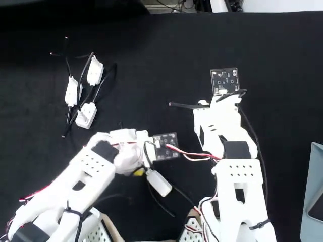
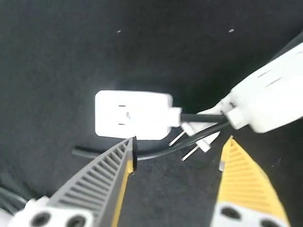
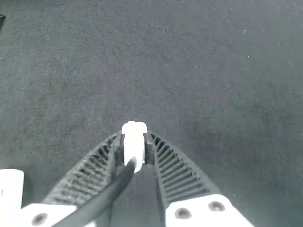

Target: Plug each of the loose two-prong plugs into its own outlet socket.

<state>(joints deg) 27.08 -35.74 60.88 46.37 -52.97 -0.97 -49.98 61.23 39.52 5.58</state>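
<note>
From the high view I have both arms over the black table [image 1: 262, 45]. The right gripper [image 1: 204, 104] sits mid-table, with a black cord [image 1: 181, 105] trailing off sideways from its tip. The left gripper [image 1: 137, 169] is low near the front edge, just beside a white connector body [image 1: 159, 183] on its own lead. Three more white connector pieces [image 1: 73, 91] lie bunched with their leads well apart from both arms, toward the far left.

The left wrist view adds the detail I need there. The left gripper [image 2: 181, 142] is released, grey and yellow fingers [image 2: 99, 184] spread wide and gripping nothing. Below it a socket [image 2: 132, 115] lies flat, its two slots facing up. A loose two-prong plug [image 2: 196, 142] lies just beside the socket, prongs bare and unplugged. A second white body [image 2: 270, 99] lies past the plug.

The right wrist view settles that arm: the right gripper [image 3: 134, 144] is clenched on a white plug [image 3: 134, 135], the cord [image 3: 102, 198] running back between the fingers. I can't see its prongs.
</note>
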